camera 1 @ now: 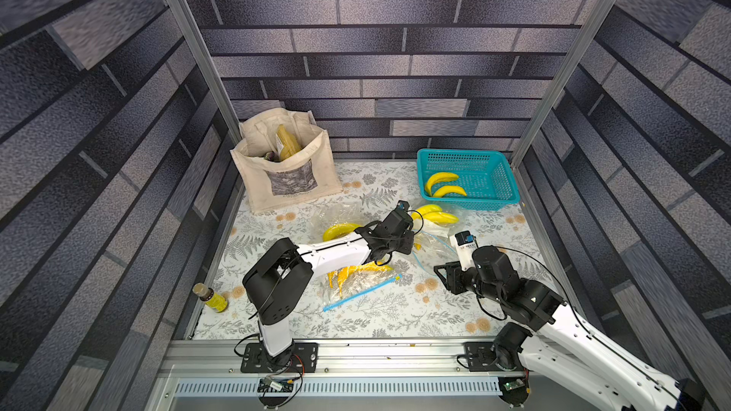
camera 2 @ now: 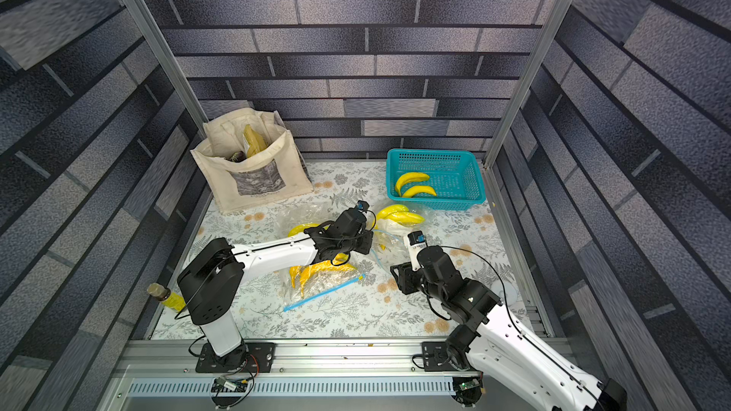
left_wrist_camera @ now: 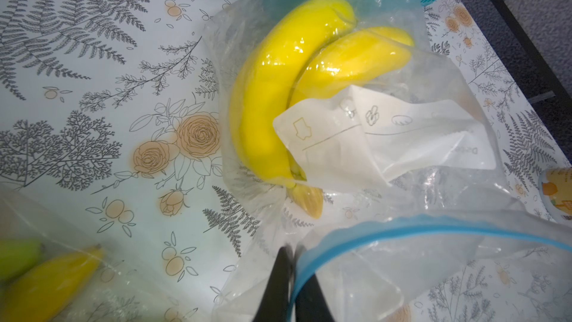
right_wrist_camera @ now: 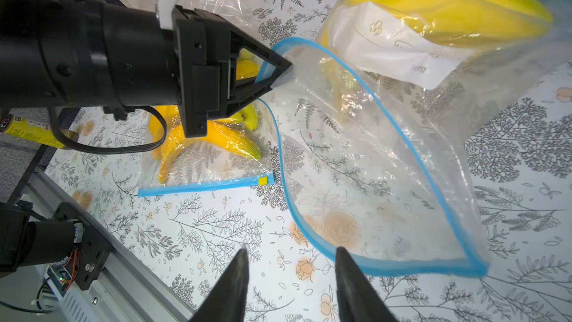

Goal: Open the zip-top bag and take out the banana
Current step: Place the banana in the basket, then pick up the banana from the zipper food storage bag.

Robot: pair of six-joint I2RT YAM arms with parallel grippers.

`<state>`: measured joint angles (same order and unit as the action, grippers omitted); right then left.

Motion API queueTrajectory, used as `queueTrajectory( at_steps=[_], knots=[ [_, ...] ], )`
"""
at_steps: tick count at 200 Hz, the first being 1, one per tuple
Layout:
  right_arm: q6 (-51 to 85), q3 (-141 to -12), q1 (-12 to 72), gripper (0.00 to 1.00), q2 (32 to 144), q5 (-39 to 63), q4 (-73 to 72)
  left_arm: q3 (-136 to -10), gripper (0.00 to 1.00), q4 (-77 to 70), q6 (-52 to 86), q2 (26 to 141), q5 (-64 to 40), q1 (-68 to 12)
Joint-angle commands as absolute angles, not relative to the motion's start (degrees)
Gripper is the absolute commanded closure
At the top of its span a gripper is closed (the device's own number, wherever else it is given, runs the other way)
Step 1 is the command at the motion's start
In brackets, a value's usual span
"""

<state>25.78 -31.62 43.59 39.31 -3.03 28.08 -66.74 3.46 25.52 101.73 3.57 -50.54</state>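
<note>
Clear zip-top bag [right_wrist_camera: 387, 165]: mouth gaping — we see its blue rim [right_wrist_camera: 418, 269] looped wide.
Left gripper [right_wrist_camera: 280, 71]: clenched on that rim.
Right gripper [right_wrist_camera: 291, 252]: jaws apart, perhaps brushing the rim.
Bananas [left_wrist_camera: 266, 88]: inside, at its closed end, beside the teal basket [camera 1: 474, 203].

A canvas tote [camera 1: 285, 175], a teal basket [camera 1: 482, 204] and 1 bottle [camera 1: 211, 297] sit on the floral tablecloth [camera 1: 375, 322].

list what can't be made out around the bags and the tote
- Tote bag contents: mostly hidden by its wall in both top views.
- Label print on the zip-top bag: crumpled and blurred, left wrist view.
- Orange-printed container: cut off by the left wrist view's edge.
- Second banana bag: partly under the left arm, in a top view.
</note>
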Motion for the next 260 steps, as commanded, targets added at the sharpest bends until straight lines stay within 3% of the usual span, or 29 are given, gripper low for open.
queueTrajectory(
  at_steps=[1,27,76,108,183,226,260],
  knots=[
    [30.0,-29.9,45.7,0.53,41.0,-6.6,22.2,-66.6,0.91,4.2,25.4,100.2,6.0,-51.9],
    [30.7,-29.4,46.5,0.53,45.5,-8.2,20.0,-66.3,0.91,4.1,25.9,100.2,6.8,-52.9],
    [30.0,-30.2,46.5,0.41,59.9,-16.3,9.6,-64.0,0.91,3.0,26.9,98.2,7.7,-54.2],
    [31.7,-32.0,46.5,0.39,70.8,-20.7,3.7,-59.7,0.90,0.6,28.7,95.7,8.5,-55.0],
    [30.9,-34.4,46.4,0.32,83.0,-28.3,-6.8,-56.8,0.89,-0.4,29.8,93.7,8.3,-56.0],
    [29.2,-32.4,46.4,0.35,75.5,-13.6,-4.2,-56.1,0.88,0.1,29.0,93.6,9.9,-55.6],
    [24.5,-28.5,46.4,0.33,65.3,-8.4,5.1,-57.8,0.88,0.7,27.5,94.7,9.3,-54.6]
  ],
)
